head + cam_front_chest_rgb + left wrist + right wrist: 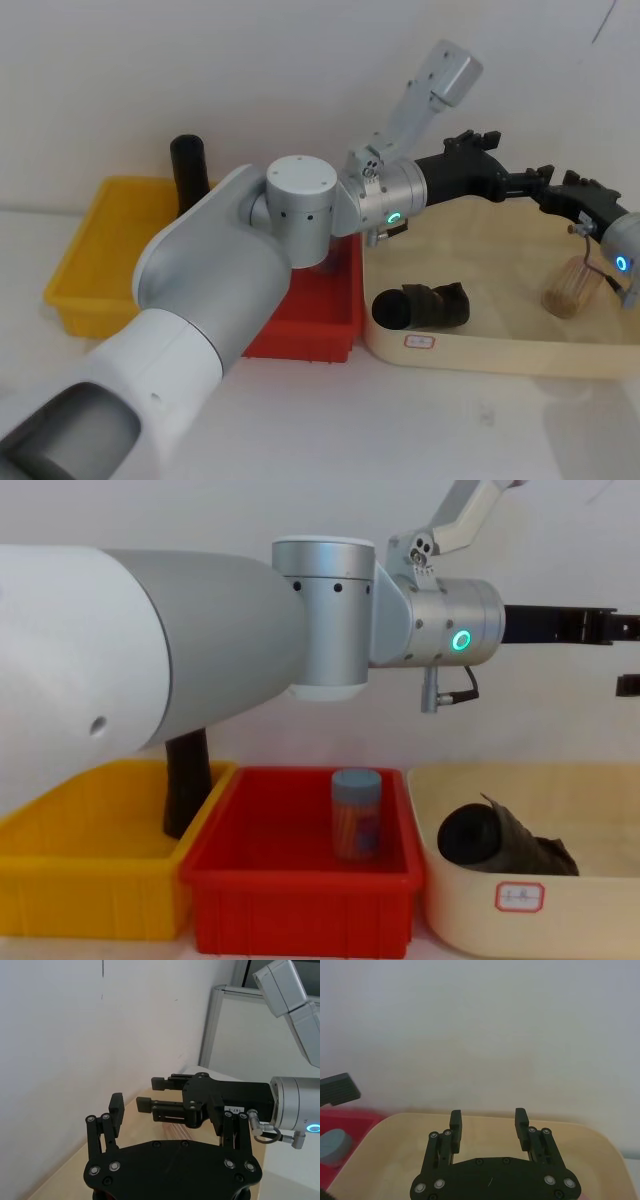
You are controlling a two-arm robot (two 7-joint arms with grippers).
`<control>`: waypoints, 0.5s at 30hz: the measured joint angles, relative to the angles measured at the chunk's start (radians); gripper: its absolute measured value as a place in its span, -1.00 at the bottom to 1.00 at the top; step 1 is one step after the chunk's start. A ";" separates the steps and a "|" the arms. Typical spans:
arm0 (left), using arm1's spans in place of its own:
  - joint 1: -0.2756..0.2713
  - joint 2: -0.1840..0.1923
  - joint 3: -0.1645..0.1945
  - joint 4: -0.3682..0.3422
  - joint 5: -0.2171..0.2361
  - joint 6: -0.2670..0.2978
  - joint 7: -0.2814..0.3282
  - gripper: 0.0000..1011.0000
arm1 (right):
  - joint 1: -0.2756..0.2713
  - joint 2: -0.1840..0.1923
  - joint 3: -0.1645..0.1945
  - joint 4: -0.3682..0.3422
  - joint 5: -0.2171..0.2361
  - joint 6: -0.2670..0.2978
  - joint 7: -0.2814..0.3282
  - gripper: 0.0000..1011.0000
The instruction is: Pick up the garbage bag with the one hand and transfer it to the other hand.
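The garbage bag (425, 306) lies on its side in the beige tray (500, 352), a black roll with a wrinkled flap (500, 838). No gripper touches it. The one hand, my left gripper (505, 160) on the green-ring arm, hangs open and empty above the tray's far side (170, 1115). The other hand, my right gripper (560, 190) on the blue-ring arm, faces it from the right, open and empty (487, 1121). In the left wrist view the right gripper (150, 1093) points between the left gripper's spread fingers (116, 1110). In the chest view the left gripper (600, 625) stretches high toward the right edge.
A red bin (300, 880) holding a blue-lidded jar (355, 815) stands left of the beige tray. Farther left is a yellow bin (90, 270) with an upright black cylinder (187, 170). A wooden item (572, 285) stands in the tray's right part. A wall is close behind.
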 joint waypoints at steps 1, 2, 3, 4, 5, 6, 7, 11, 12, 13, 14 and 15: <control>0.000 0.000 0.000 0.000 0.000 0.000 0.000 0.98 | 0.001 0.000 0.000 0.001 -0.001 0.001 -0.002 0.26; 0.000 0.000 0.000 0.000 0.000 0.000 0.000 0.98 | 0.002 -0.001 0.001 0.002 -0.001 0.002 -0.005 0.26; 0.000 0.000 0.000 0.000 0.000 0.000 0.000 0.98 | 0.004 -0.002 0.002 0.004 -0.003 0.003 -0.008 0.26; 0.000 0.000 0.000 0.000 0.000 0.000 0.000 0.98 | 0.005 -0.002 0.003 0.005 -0.003 0.004 -0.009 0.26; 0.000 0.000 0.000 0.000 0.000 0.000 0.000 0.98 | 0.006 -0.003 0.003 0.006 -0.005 0.005 -0.013 0.26; 0.000 0.000 0.000 0.000 0.000 0.000 0.000 0.98 | 0.006 -0.003 0.003 0.006 -0.005 0.005 -0.013 0.26; 0.000 0.000 0.000 0.000 0.000 0.000 0.000 0.98 | 0.008 -0.003 0.004 0.008 -0.005 0.006 -0.015 0.26; 0.000 0.000 0.000 0.000 0.000 0.000 0.000 0.98 | 0.011 -0.005 0.005 0.010 -0.007 0.007 -0.021 0.26; 0.000 0.000 0.000 0.000 0.000 0.000 0.000 0.98 | 0.012 -0.005 0.005 0.011 -0.007 0.008 -0.022 0.26; 0.000 0.000 0.000 0.000 0.000 0.000 0.000 0.98 | 0.012 -0.005 0.006 0.011 -0.008 0.008 -0.023 0.26; 0.000 0.000 0.000 0.000 0.000 0.000 0.000 0.98 | 0.013 -0.006 0.006 0.012 -0.008 0.009 -0.024 0.26; 0.000 0.000 0.000 0.000 0.000 0.000 0.000 0.98 | 0.014 -0.006 0.006 0.012 -0.008 0.009 -0.025 0.28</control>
